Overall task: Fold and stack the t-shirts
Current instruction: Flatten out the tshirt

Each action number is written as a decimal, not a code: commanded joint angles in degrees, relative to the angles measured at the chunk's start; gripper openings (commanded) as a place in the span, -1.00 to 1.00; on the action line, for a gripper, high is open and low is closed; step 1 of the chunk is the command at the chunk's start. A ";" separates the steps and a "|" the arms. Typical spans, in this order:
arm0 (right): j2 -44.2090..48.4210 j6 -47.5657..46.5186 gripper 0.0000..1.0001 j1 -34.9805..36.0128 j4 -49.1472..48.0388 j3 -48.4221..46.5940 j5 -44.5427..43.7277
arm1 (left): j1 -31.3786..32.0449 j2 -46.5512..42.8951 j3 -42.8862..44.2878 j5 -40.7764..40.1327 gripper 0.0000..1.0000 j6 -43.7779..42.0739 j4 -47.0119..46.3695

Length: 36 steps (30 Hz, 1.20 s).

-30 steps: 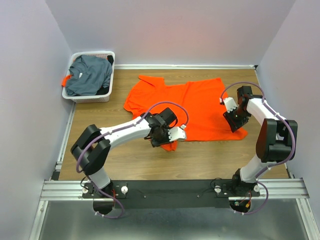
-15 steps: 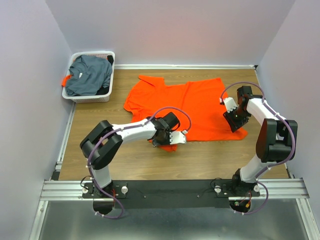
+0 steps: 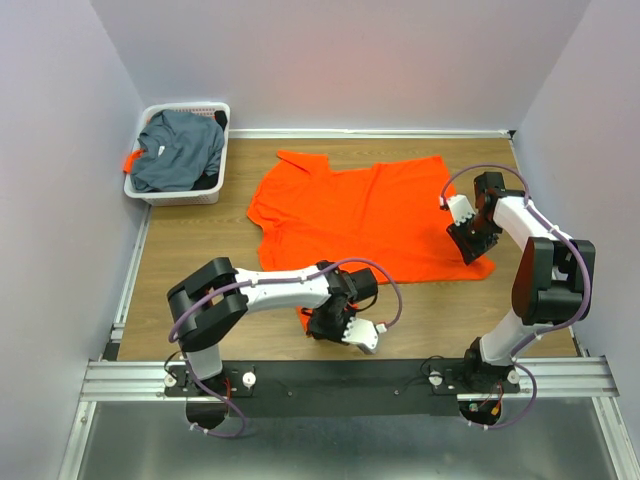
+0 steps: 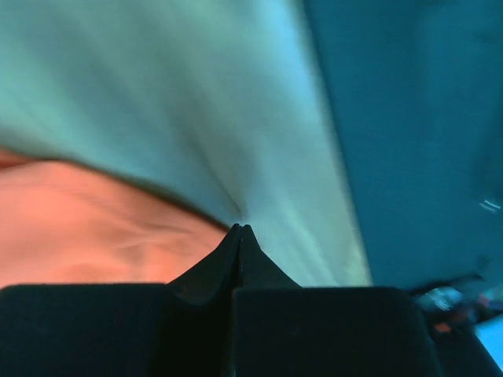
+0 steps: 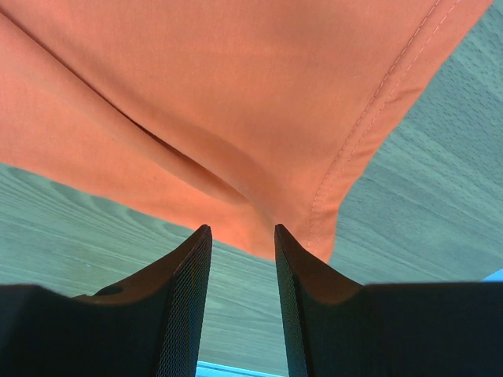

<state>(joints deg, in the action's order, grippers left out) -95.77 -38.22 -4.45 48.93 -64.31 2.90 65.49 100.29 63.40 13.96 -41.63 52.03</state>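
The orange shirt [image 3: 370, 215] lies spread mid-frame on the surface [image 3: 200, 250], its lower-left corner seemingly pinched in the shut left claw [image 4: 240, 232], a thin bite that could slip; the right claw [image 5: 242, 236] stands half-open astride the hem, plain only in its wrist view, the grey shirt [image 3: 180, 150] in the basket [image 3: 185, 106] only overhead.

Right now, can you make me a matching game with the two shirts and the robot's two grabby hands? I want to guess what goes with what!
Things:
1. orange t-shirt
2. grey-blue t-shirt
3. left gripper
4. right gripper

Places or states:
A. heaped in the white basket
B. jaws apart at a hem corner
C. spread out on the wooden table
D. shut tight, pinching orange cloth

Pairs: 1-C, 2-A, 3-D, 4-B
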 commanded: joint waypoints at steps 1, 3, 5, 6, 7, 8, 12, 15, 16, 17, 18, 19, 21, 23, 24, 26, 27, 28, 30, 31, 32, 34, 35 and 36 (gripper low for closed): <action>1.63 -0.98 -0.10 0.23 -0.15 0.68 -1.14 | 0.07 -1.59 2.26 8.62 -0.91 -3.89 10.18; 2.16 -1.33 -0.10 0.23 -0.06 0.94 -1.14 | -0.28 -3.52 2.70 9.86 -0.89 -4.16 10.55; 2.34 -1.60 -0.10 0.23 -0.06 1.03 -1.05 | -1.42 -4.75 3.57 10.91 -0.82 -4.25 11.25; 2.43 -1.68 -0.10 0.23 -0.06 1.03 -0.96 | -3.68 -5.36 4.97 11.09 -0.79 -3.82 11.08; 2.34 -1.69 -0.10 0.23 -0.06 0.95 -0.88 | -5.10 -5.63 5.68 11.01 -0.77 -3.03 10.55; 2.25 -1.34 -0.10 0.23 -0.06 0.60 -0.35 | -6.42 -5.89 6.99 10.31 -0.72 -0.93 8.11; -0.11 0.16 -0.12 0.23 -0.06 -1.16 0.88 | -11.87 -5.37 8.32 7.58 -0.70 4.70 -1.73; -1.00 1.04 -0.15 0.32 -0.15 -2.65 1.58 | -11.88 -3.01 7.80 5.99 -0.69 6.38 -3.86; -1.52 1.13 -0.15 0.32 -0.15 -2.83 1.59 | -11.88 -2.21 7.62 6.17 -0.69 6.73 -5.08; -1.70 1.13 -0.15 0.32 -0.06 -3.10 1.67 | -11.88 -1.51 7.27 6.00 -0.69 6.99 -5.88; -1.97 1.21 -0.17 0.49 -0.15 -3.27 1.67 | -11.88 -0.37 6.40 6.08 -0.68 7.26 -6.41; -2.32 1.30 -0.18 0.58 -0.15 -3.19 1.59 | -11.79 0.16 5.95 6.26 -0.68 7.35 -6.94; -3.02 1.04 -0.20 0.67 -0.23 -2.84 1.32 | -11.62 1.56 4.47 6.78 -0.68 7.44 -7.91; -3.55 0.95 -0.20 0.76 -0.41 -2.48 1.06 | -11.18 2.19 3.49 7.31 -0.68 7.18 -8.35; -3.81 0.78 -0.22 0.76 -0.50 -2.13 0.71 | -10.66 2.54 2.36 7.57 -0.68 7.09 -8.61; -3.81 0.60 -0.23 0.76 -0.67 -1.61 0.36 | -9.52 2.98 0.77 7.49 -0.68 7.52 -9.22; -3.81 0.60 -0.23 0.76 -0.76 -1.52 0.36 | -9.16 2.98 0.24 7.66 -0.68 7.44 -9.31; -3.64 0.51 -0.23 0.76 -0.68 -1.43 0.27 | -8.72 3.07 -0.20 7.93 -0.68 7.70 -9.40; -3.55 0.42 -0.23 0.76 -0.76 -0.99 0.18 | -7.49 2.98 -1.43 8.54 -0.68 7.53 -9.49; -3.12 0.42 -0.24 0.67 -0.76 -0.81 0.01 | -5.83 2.98 -1.87 8.63 -0.69 7.44 -9.06; -2.76 0.25 -0.24 0.76 -0.59 -0.64 -0.08 | -4.77 2.72 -2.48 9.42 -0.69 6.83 -8.79; -1.36 -0.28 -0.25 0.76 -0.67 0.06 -0.26 | -1.71 2.02 -2.93 10.38 -0.69 6.21 -8.09; -0.83 -0.71 -0.26 0.76 -0.41 0.24 -0.35 | -0.73 1.58 -3.28 11.35 -0.69 5.60 -7.13; -0.30 -0.89 -0.26 0.76 -0.24 0.42 -0.35 | 0.06 1.31 -3.45 12.05 -0.69 5.33 -6.51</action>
<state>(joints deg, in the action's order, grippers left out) -98.67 -38.06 -4.10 48.71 -65.36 3.05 61.73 101.32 62.85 21.85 -34.72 43.38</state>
